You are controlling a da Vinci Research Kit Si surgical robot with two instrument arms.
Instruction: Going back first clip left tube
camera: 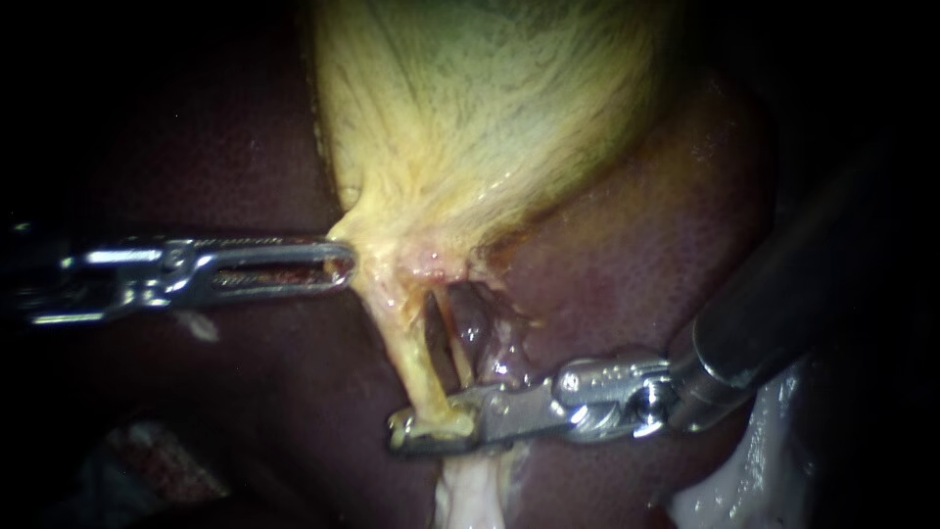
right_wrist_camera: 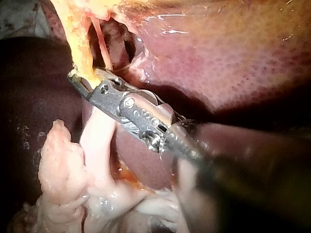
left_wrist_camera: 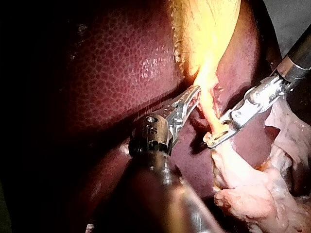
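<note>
— Nearest, at lower centre, the right instrument (camera: 431,428) is clamping its jaws on the left tube (camera: 406,343).
— I'd be opening them fully first, then backing straight out along the shaft, not dragging the tube.
— At mid-left, the left instrument (camera: 343,264) is gripping the edge of the gallbladder (camera: 470,118) in closed jaws.
— Farthest, the liver (camera: 636,255) is lying behind. No readable writing is showing.

Two instruments: left instrument (camera: 343,263), right instrument (camera: 421,431). Two tubes: left tube (camera: 411,353), right tube (camera: 452,338). One gallbladder (camera: 480,108). One liver (camera: 636,264). One pale tissue lump (left_wrist_camera: 252,199).
</note>
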